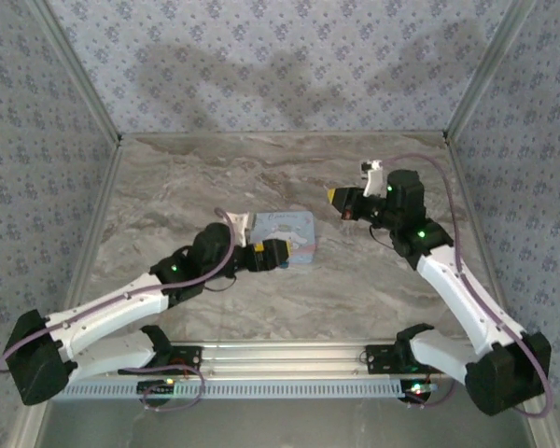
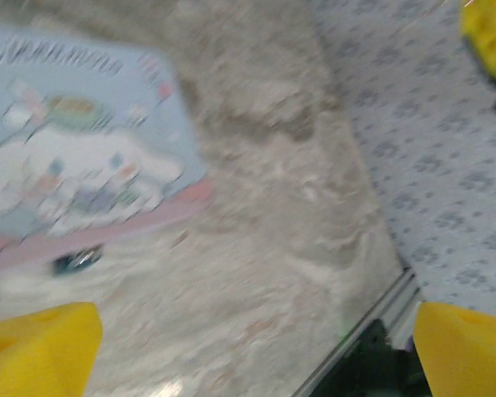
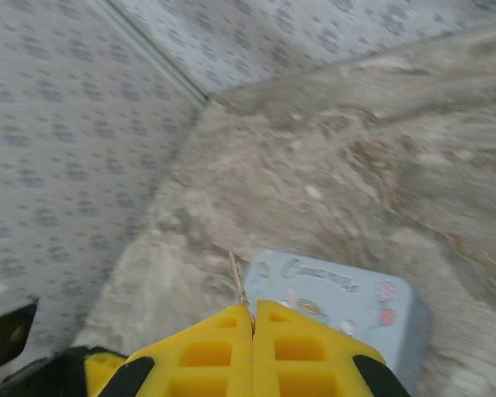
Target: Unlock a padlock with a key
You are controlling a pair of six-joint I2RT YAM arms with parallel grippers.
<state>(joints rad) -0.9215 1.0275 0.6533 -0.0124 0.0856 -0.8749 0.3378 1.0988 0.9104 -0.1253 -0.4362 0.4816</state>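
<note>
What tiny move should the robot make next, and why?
Probably ease the open left pincer down over the tiny dark padlock, hanging on the front of the pale blue tin, and grip it. The right pincer is shut on what looks like the key, which needs a steadied lock to enter.

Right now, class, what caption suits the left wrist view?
Open left claw facing the tiny dark padlock on the pale blue tin.

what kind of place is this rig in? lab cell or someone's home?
Likely a purpose-built tabletop robot cell, not a home: patterned walls on metal frame posts enclose a marble-look table, with left arm and right arm bolted to a rail at its near edge.
</note>
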